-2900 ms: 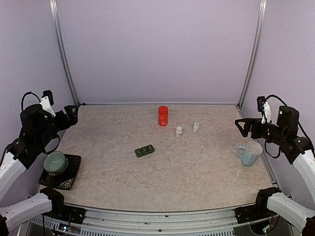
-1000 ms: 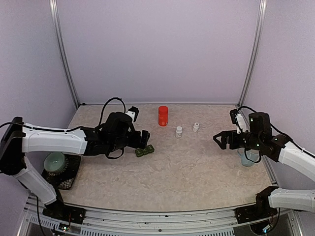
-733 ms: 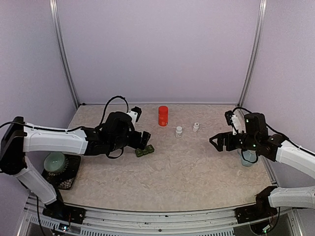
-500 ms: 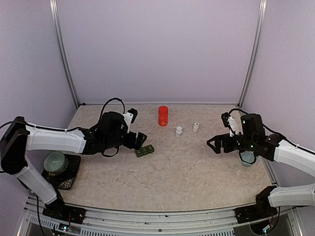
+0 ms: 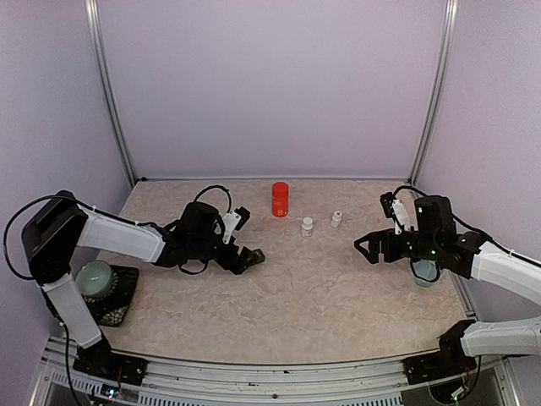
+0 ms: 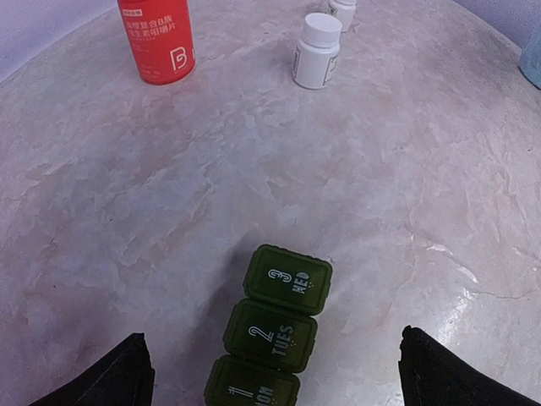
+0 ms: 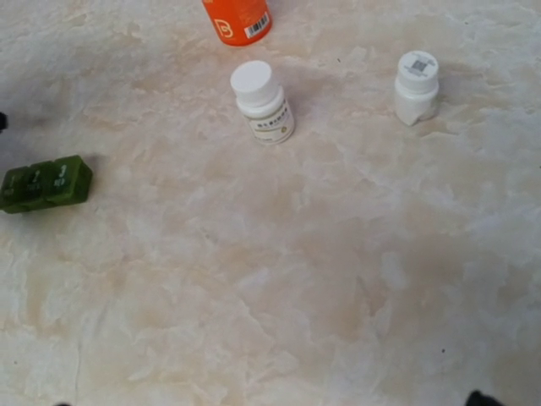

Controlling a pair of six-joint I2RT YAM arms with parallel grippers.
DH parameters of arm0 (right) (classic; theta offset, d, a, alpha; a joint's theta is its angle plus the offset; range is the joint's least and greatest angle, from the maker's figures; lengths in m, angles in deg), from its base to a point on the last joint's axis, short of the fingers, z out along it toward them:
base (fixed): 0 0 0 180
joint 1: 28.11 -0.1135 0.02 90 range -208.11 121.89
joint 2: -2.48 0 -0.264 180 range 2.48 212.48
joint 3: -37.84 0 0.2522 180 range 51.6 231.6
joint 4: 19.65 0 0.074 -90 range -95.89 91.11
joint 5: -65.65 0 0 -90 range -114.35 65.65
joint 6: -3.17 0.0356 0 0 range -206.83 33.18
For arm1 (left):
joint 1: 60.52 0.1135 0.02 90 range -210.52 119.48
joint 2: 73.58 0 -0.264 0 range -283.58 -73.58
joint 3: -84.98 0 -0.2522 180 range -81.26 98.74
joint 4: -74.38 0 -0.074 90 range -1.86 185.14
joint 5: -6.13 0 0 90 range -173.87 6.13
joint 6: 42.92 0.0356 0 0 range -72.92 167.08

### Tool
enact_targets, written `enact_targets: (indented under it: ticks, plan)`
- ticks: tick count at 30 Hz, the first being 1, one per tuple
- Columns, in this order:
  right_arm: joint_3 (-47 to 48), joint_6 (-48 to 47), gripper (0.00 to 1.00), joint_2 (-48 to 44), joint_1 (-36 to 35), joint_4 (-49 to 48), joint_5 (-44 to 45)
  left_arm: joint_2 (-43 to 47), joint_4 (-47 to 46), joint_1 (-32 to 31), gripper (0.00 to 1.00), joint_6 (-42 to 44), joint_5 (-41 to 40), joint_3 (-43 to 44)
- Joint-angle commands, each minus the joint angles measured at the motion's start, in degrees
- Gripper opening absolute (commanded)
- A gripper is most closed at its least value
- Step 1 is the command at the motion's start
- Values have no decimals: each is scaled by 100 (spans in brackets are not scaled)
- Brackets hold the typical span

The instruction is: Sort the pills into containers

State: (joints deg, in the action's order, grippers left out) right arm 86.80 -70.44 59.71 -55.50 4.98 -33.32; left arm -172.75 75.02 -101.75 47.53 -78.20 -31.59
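Left gripper (image 5: 242,258) stands wide open, holding nothing, one finger on each side of the containers (image 6: 279,326), which lie lids shut on the table (image 5: 338,304). Right gripper (image 5: 365,249) is wide open and empty, well apart.

Even light was cast from above; faint shadows were thrown. Glare was seen on the tabletop (image 6: 473,279) at the left wrist view's lower right.

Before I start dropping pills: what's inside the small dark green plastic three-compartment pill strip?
Nothing inside shows. All three lids of the dark green plastic pill strip lie shut, numbered 1, 2 and 3, so any contents are covered.
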Motion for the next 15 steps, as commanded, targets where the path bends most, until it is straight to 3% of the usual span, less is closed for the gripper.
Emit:
enact_targets:
  ticks: [1,15]
  plan:
    - [-87,87,100,-136,-90,-72,-81,-364,-130,157,99,343,352,263]
    - [-130,194,100,-138,-134,-130,-153,-677,-118,476,89,613,1002,216]
